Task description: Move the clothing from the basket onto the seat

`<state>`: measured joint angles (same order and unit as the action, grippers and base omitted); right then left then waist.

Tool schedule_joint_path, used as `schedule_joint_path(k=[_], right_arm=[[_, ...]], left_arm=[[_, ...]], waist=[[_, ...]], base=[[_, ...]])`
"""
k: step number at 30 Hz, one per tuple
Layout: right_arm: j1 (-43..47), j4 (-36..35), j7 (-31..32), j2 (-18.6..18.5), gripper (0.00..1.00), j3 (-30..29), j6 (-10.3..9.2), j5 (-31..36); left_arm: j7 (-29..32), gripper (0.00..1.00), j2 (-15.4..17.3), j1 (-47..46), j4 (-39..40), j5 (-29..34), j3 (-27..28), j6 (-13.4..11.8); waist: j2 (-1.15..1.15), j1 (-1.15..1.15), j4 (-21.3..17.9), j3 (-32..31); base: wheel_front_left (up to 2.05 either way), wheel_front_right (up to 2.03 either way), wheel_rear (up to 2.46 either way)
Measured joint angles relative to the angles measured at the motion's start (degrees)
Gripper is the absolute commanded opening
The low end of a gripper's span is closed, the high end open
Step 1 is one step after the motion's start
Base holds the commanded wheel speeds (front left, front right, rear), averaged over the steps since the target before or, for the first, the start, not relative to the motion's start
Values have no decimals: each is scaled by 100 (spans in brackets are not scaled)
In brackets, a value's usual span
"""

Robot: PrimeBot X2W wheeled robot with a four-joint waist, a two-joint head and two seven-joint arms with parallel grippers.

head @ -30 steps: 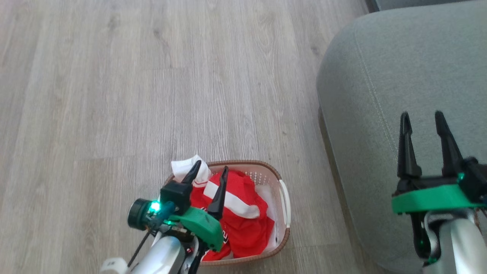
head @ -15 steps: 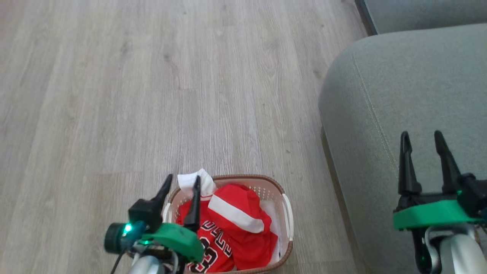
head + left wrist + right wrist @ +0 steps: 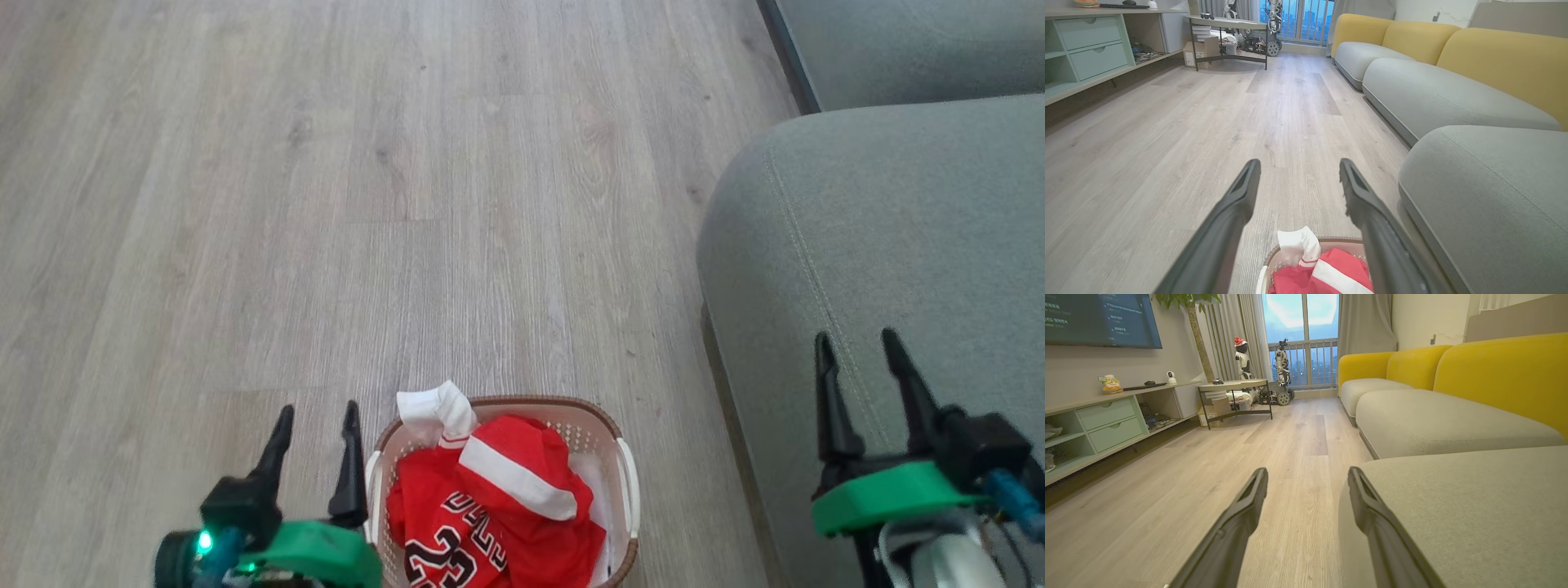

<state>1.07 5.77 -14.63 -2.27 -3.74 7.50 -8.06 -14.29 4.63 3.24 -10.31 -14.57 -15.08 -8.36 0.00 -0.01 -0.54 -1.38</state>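
We're watching the clothing, and it's all sitting in the basket at the near edge of the head view. The red jersey is lying crumpled on the left side, with its white sleeve spilling over the far rim. The red shorts with white trim are bunching on top. The basket is resting on the wood-look floor, and the grey-green seat is rising to its right across a strip of floor. Nothing is lying on the seat.

The left gripper is hovering just left of the basket, over the floor, fingers spread wide and holding nothing. The right gripper is hanging above the near part of the seat, jaws likewise gaping and empty.

So we're judging that no garment is moving across yet, and that we're at the reach for the first one. The next move is asking the left gripper to swing right over the basket, dip into the pile and pinch a thick fold. The shorts on top or that loose sleeve are looking likeliest, and the perforated wall needs avoiding.

As for writing, we're reading a black, white-edged 23 on the jersey. The lettering above it is creasing into a fold, and we're not making it out. In the right wrist view a wall screen is showing lines of text, too small to read.
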Motion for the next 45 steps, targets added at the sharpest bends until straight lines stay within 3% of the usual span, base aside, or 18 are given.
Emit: schedule_joint_path(k=[23, 45], right_arm=[[92, 443, 0, 0, 100, 243, 0, -63], [70, 489, 0, 0, 100, 253, 0, -62]], left_arm=[[0, 100, -142, 481, 253, 230, 628, 136], [0, 100, -149, 455, 127, 249, 504, 201]], waist=[[0, 0, 105, -43], [0, 0, 117, 153]], base=[[0, 0, 0], [0, 0, 0]])
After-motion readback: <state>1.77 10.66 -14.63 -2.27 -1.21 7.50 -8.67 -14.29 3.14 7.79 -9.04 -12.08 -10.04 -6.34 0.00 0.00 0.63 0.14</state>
